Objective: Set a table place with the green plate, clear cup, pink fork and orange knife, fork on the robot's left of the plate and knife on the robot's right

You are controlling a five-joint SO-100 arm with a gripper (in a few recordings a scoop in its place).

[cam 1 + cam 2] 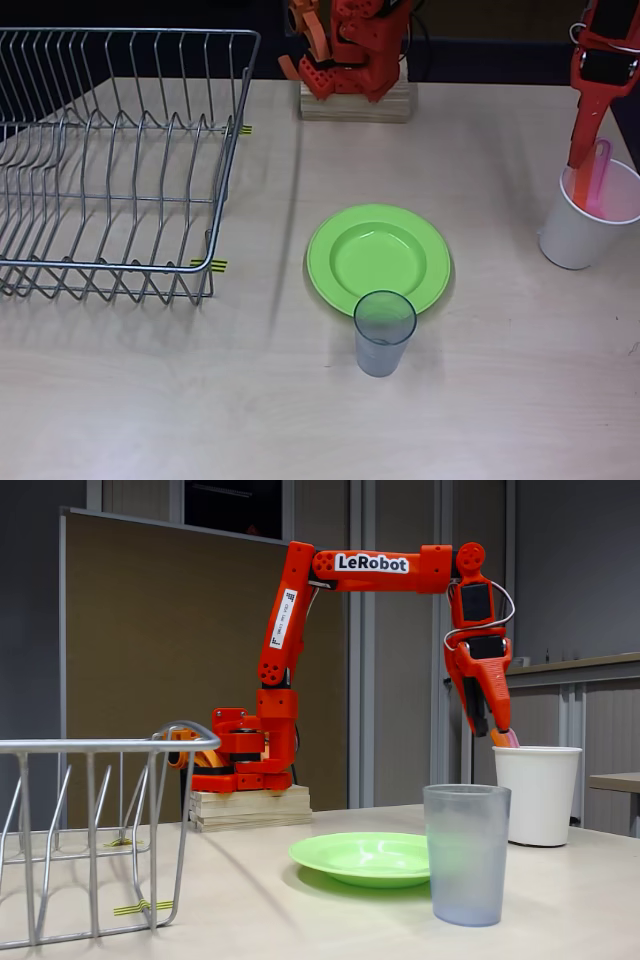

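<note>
In the overhead view, the green plate (pixel 378 260) lies flat near the middle of the pale wooden desk (pixel 480 400). The clear cup (pixel 384 332) stands upright at the plate's lower rim, touching or overlapping its edge. At the right edge stands a white paper cup (pixel 580 228). The pink fork (pixel 599 180) stands in it, loop end up, and beside the fork an orange piece, which may be the orange knife (pixel 581 187), though it blends with the arm. The pincer (pixel 583 150) reaches down to just above the mouth of this cup; whether its jaws grip anything cannot be told. A wire dish rack (pixel 110 160) fills the upper left, and the arm's base sits on a wooden block (pixel 355 102) at the top.

In the fixed view, the clear cup (pixel 466 854) stands in the foreground, just in front of the green plate (pixel 365 858). The arm stretches to the right, and the pincer (pixel 497 732) points down at the rim of the white paper cup (pixel 538 794); a bit of pink shows at its tip. The rack (pixel 95 830) is at the left.
</note>
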